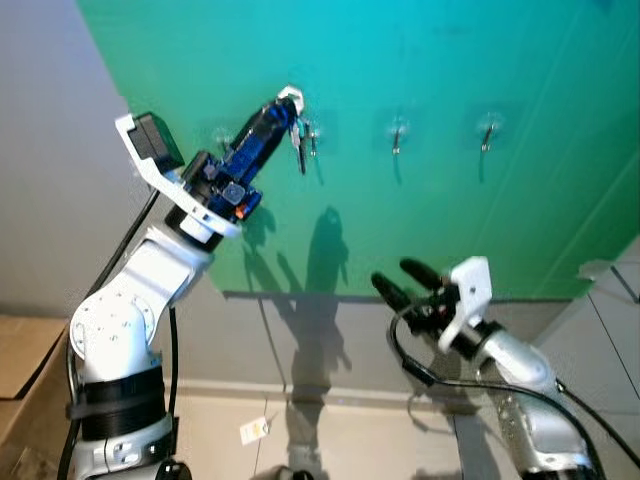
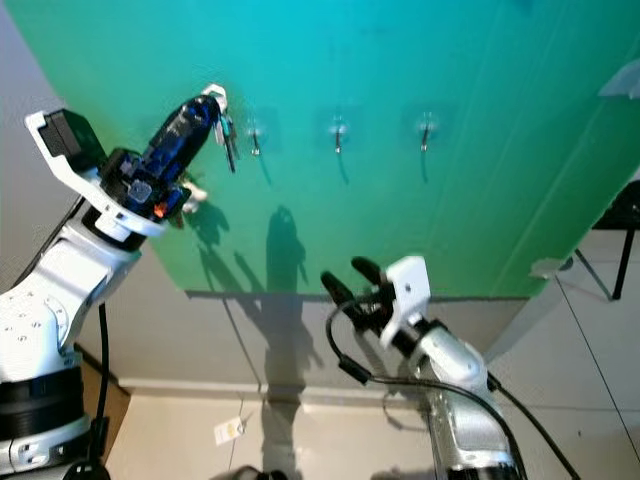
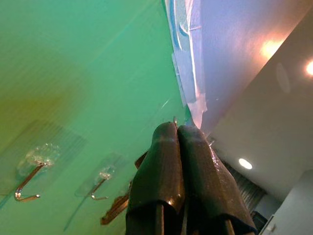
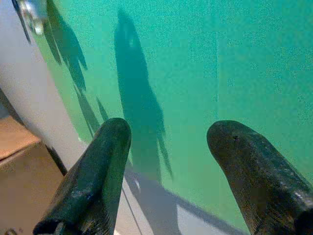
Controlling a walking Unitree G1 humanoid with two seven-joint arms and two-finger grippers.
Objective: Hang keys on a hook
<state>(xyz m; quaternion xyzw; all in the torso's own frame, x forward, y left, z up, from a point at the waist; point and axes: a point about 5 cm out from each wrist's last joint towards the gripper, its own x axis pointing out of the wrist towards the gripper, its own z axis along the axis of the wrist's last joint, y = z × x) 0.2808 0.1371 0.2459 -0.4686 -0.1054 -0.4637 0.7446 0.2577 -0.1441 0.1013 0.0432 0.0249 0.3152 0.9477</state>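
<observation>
Nearest the camera, low on the right, the right gripper [image 1: 398, 280] is moving before the wall with its two black fingers spread apart and nothing between them. On the floor below lies a small white tag [image 1: 254, 431], and a cardboard box [image 1: 22, 370] sits at the far left. Farther off, the left gripper [image 1: 287, 104] reaches up to the green wall [image 1: 450, 220], its fingers pinched together on the keys [image 1: 303, 145]. The keys dangle straight down, long axis vertical, just beside the second hook [image 1: 312, 133] from the left. Two more hooks, the third hook [image 1: 397, 133] and the right hook [image 1: 487, 131], stand to the right.
</observation>
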